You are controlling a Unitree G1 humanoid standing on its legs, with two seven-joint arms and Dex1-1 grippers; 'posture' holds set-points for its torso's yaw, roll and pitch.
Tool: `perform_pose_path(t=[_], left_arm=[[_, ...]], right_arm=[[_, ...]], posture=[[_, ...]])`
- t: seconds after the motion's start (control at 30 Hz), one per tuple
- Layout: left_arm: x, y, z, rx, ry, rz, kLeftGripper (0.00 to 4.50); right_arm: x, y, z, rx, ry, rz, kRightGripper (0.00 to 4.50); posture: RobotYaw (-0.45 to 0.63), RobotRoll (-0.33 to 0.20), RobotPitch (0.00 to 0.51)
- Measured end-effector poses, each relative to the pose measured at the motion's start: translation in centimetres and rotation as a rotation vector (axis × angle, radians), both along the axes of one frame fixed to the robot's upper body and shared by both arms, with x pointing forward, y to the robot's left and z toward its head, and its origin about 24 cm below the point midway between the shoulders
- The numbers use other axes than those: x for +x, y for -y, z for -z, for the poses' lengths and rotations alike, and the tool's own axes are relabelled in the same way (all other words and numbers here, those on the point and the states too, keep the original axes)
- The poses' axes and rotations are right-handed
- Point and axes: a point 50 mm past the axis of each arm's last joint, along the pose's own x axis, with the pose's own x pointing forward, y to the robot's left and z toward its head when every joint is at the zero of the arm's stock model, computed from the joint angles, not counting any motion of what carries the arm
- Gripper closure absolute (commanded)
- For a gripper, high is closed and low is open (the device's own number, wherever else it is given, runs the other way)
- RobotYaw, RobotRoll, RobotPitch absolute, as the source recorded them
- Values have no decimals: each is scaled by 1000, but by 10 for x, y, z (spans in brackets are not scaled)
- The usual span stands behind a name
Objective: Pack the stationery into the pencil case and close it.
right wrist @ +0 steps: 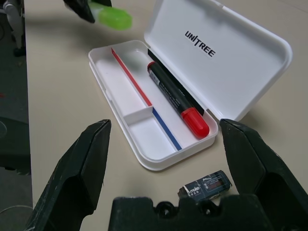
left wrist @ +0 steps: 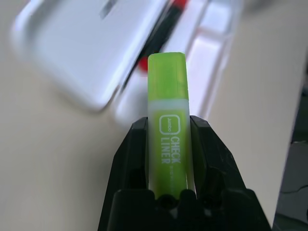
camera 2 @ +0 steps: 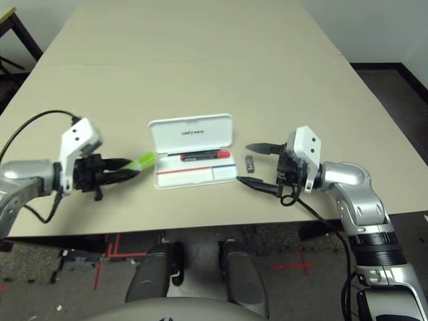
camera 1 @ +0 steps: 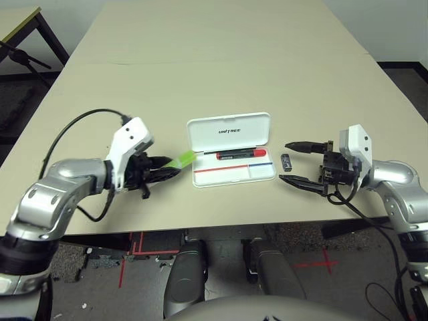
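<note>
Lime-green plastic highlighter pen (left wrist: 167, 125) sits clamped in left gripper (camera 1: 160, 170) beside open white plastic pencil case (right wrist: 240, 62) already holding red marker (right wrist: 175, 98); next, lower it into tray, while right gripper (camera 1: 302, 164) gapes empty around small dark grey block (right wrist: 207, 185).

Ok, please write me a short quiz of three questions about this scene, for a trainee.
1. True or false: the red marker already lies in the pencil case.
2. Which gripper holds the green highlighter? A) left B) right C) neither
3. Fill in: the small dark block lies on the ____, beside the case.

Key: 1 true. 2 A, the left gripper; the right gripper is open. 3 table.
</note>
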Motion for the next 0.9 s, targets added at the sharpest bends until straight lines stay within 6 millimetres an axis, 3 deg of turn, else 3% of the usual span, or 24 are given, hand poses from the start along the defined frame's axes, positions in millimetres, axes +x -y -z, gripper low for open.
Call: perform_pose_path(t=[0.13, 0.37, 0.83, 0.9], left_arm=[[4, 25, 2, 21, 36, 110, 3376], [14, 48, 10, 82, 85, 214, 3376], [27, 59, 24, 134, 117, 256, 3376], [27, 59, 24, 135, 117, 259, 2613]], right_arm=[[0, 1, 0, -5, 1, 7, 0], [1, 0, 0, -6, 2, 12, 0], [1, 0, 0, -9, -4, 20, 0], [0, 0, 1, -9, -2, 20, 0]], posture=[[2, 0, 142], [-11, 0, 147], [-27, 0, 150], [-27, 0, 150]])
